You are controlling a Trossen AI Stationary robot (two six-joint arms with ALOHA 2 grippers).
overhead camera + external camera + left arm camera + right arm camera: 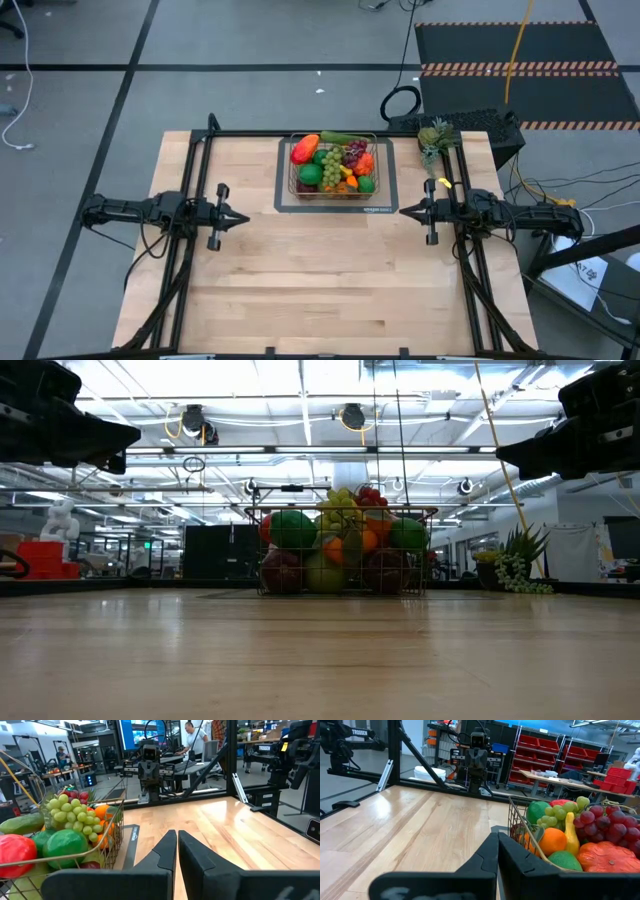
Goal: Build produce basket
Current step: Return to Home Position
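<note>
The wire-mesh basket (335, 167) stands on a dark mat at the table's far middle, heaped with toy produce (333, 162): a cucumber, grapes, oranges, green and red fruit. In the low view the basket (342, 552) sits on its base with produce above its rim. My left gripper (243, 218) hovers at the table's left side, shut and empty, pointing right. My right gripper (404, 210) hovers at the right side, shut and empty, pointing left. Each wrist view shows shut fingers, left gripper (177, 836) and right gripper (497, 837), beside the basket.
A spiky green pineapple-like piece (436, 138) lies at the table's far right corner, outside the basket. The dark mat (385, 195) lies under the basket. Bare wood spreads across the near half of the table (330, 290). People show in the room beyond.
</note>
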